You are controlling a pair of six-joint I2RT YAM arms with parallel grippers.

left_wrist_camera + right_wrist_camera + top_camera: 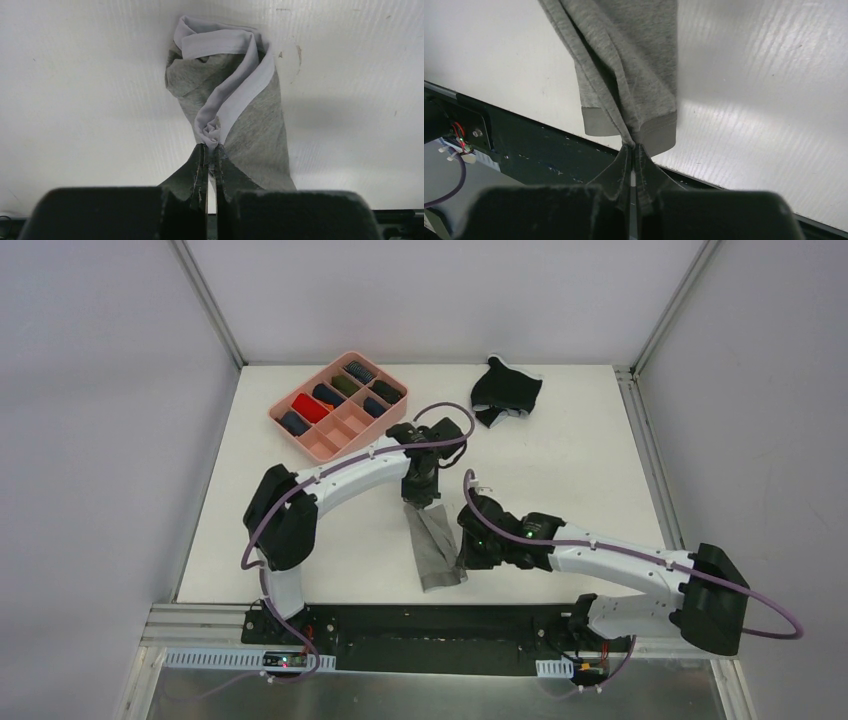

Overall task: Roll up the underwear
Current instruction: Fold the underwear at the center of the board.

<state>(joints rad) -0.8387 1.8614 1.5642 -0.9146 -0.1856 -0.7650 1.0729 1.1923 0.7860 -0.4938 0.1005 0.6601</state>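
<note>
Grey briefs (435, 555) pinched, pink tray (296, 443), black briefs (507, 390) behind

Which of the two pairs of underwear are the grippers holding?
The grey pair, pinched at opposite ends by the left gripper and the right gripper. The black pair lies apart at the far side, untouched.

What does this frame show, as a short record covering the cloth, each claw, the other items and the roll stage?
held item: plain grey cloth briefs, folded into a narrow strip between both claws, over the white table
left claw: shut on the bunched pale waistband end
right claw: shut on the hemmed end, by the table's near edge
waiting item: black cloth briefs with white seams, crumpled at the far edge
tray: pink compartment tray, far left, several cells filled
roll stage: grey pair not yet rolled
</note>
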